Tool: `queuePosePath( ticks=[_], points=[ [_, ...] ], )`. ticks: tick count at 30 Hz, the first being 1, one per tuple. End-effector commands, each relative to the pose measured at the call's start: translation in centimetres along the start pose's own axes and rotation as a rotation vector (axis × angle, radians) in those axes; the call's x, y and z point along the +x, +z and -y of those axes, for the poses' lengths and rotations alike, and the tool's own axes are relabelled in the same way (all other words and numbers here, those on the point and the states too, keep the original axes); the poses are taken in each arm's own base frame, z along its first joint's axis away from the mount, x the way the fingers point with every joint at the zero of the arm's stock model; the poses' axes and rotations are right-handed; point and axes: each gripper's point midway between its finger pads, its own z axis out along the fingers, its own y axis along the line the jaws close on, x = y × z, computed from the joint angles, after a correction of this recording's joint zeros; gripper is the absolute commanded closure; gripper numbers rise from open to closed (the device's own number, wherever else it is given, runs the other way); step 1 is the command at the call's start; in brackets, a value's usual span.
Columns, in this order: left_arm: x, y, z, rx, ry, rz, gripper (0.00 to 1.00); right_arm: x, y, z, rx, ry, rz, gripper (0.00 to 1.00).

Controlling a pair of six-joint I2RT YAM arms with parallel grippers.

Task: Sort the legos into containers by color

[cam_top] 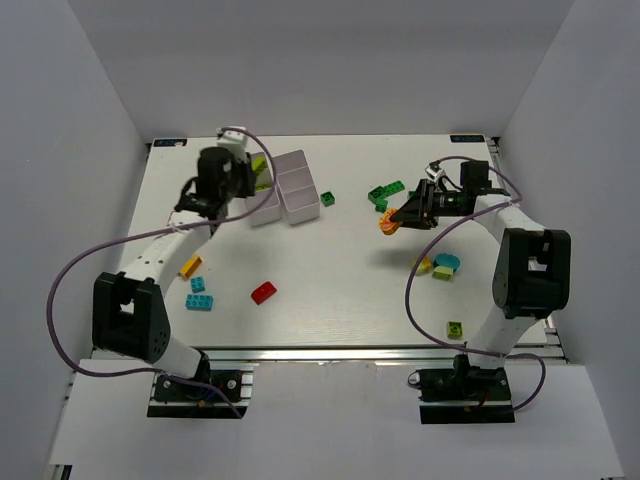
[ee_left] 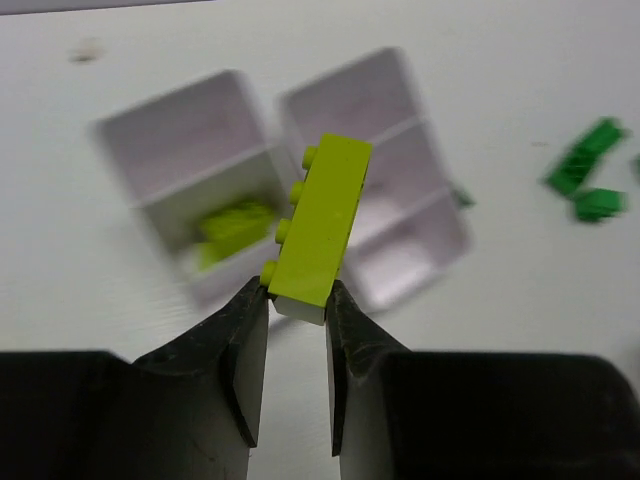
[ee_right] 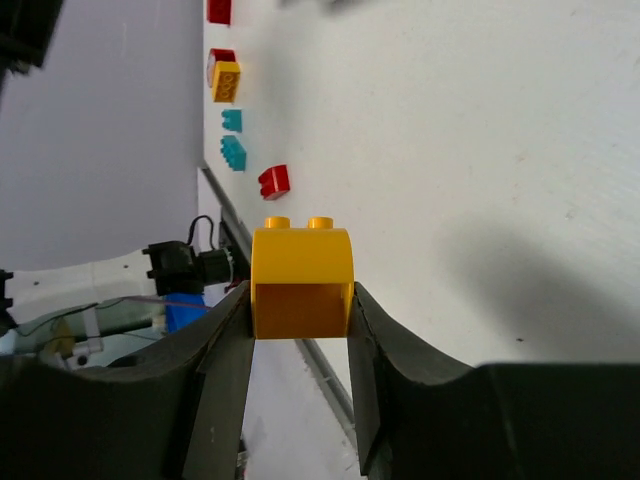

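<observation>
My left gripper [ee_left: 297,300] is shut on one end of a long lime green lego [ee_left: 322,220], held above the two white containers [ee_left: 400,170]. Another lime lego [ee_left: 235,228] lies in a compartment of the left container [ee_left: 180,140]. In the top view the left gripper [cam_top: 248,178] hangs at the trays' [cam_top: 300,195] left side. Off the table, right of centre, my right gripper [ee_right: 300,310] is shut on an orange arched lego [ee_right: 302,275]; from above, that gripper [cam_top: 395,222] carries the orange piece [cam_top: 386,226].
Dark green legos [cam_top: 386,192] lie behind the right gripper, and a single one [cam_top: 327,198] sits beside the trays. A red lego [cam_top: 264,292], two cyan ones [cam_top: 198,294] and a yellow one [cam_top: 190,267] lie front left. Yellow, cyan and lime pieces [cam_top: 441,266] lie front right.
</observation>
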Motion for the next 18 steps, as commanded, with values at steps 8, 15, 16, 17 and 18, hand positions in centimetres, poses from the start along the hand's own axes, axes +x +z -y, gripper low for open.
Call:
queuePosePath(
  ticks=[8, 15, 16, 17, 18],
  points=[
    [-0.8, -1.1, -8.3, 0.029, 0.458, -0.233, 1.0, -2.0, -0.7, 0.2, 0.078, -0.157, -0.032, 1.0],
    [0.7, 2.1, -7.3, 0.145, 0.485, -0.244, 1.0, -2.8, -1.1, 0.0, 0.106, -0.217, -0.028, 1.0],
    [0.9, 2.3, -7.4, 0.145, 0.486, -0.247, 1.0, -2.6, -1.1, 0.1, 0.106, -0.217, -0.029, 1.0],
    [1.3, 2.6, -7.6, 0.141, 0.485, -0.254, 1.0, -2.5, -1.1, 0.1, 0.106, -0.218, -0.031, 1.0],
    [1.5, 2.8, -7.7, 0.137, 0.487, -0.256, 1.0, -2.5, -1.1, 0.1, 0.107, -0.219, -0.03, 1.0]
  ],
)
